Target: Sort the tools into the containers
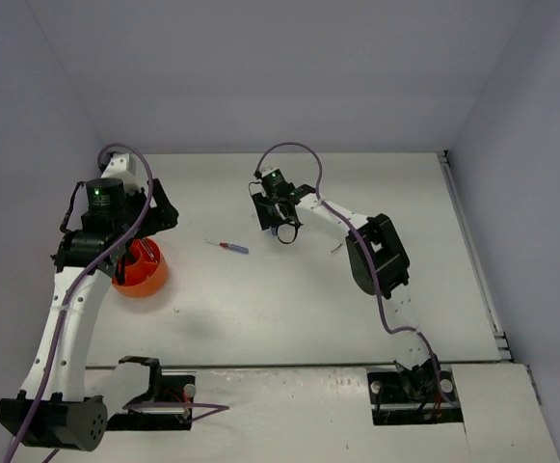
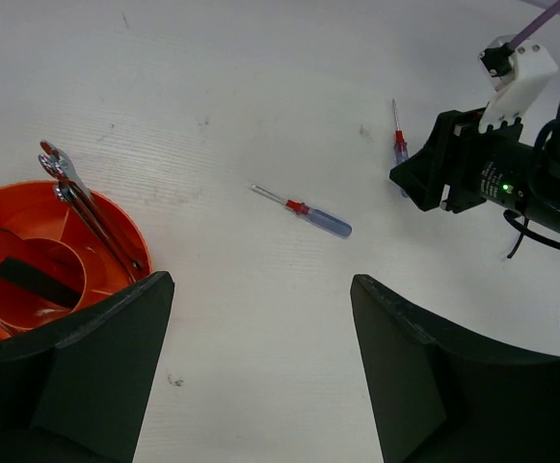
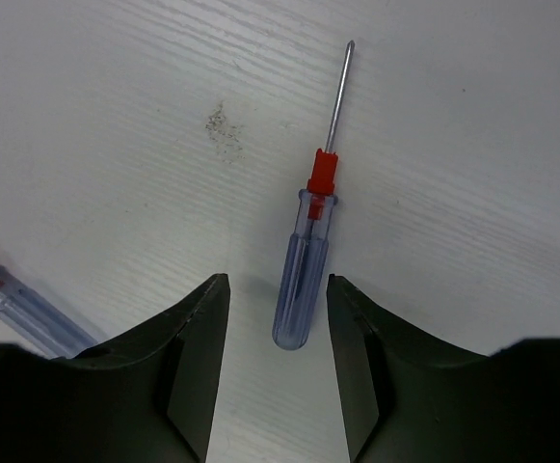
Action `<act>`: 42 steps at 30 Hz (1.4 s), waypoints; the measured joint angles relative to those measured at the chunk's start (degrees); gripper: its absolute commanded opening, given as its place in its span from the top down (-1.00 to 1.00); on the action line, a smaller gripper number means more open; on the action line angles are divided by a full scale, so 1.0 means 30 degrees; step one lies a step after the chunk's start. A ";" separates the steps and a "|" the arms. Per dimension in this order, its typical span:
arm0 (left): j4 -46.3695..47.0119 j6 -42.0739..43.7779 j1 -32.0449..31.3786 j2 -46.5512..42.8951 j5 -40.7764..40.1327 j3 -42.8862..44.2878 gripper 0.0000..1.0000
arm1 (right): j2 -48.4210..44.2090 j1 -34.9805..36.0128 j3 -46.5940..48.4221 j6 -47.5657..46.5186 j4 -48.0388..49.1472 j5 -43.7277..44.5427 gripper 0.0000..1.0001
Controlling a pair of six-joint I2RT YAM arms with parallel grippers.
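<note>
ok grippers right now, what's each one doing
left gripper: open, holding nothing
right gripper: open, straddling a screwdriver, not clamped on it

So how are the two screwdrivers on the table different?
The first screwdriver lies between the right hand's fingers, not yet pinched. The second screwdriver lies in the open with no hand around it. Seen from the left wrist, the first points away and the second lies slanted. Both have clear blue handles, red collars and thin metal shafts.

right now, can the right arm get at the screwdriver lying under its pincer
Probably yes: the right pincer already straddles the screwdriver, jaws apart either side of its handle, with nothing in the way.
</note>
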 measured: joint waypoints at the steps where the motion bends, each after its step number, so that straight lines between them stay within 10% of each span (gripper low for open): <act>1: -0.0030 -0.0030 -0.0035 0.0005 0.0056 -0.0076 -0.43 | 0.0187 0.0041 0.0081 0.0010 0.0000 0.0157 0.21; 7: -0.0173 -0.0051 -0.0246 0.0036 0.0291 -0.0299 -0.43 | 0.0843 0.0022 0.0135 0.0119 0.0145 0.1366 0.33; 14: -0.0388 -0.0044 -0.0677 0.0379 0.0605 -0.0009 -0.43 | 0.0828 0.0026 -0.0116 0.0337 0.0412 0.2369 1.00; 42: 0.2600 -0.7474 -0.4961 0.3998 0.2716 0.3264 -0.43 | -1.3354 0.2906 -1.0381 -0.1304 0.7481 -0.2490 1.00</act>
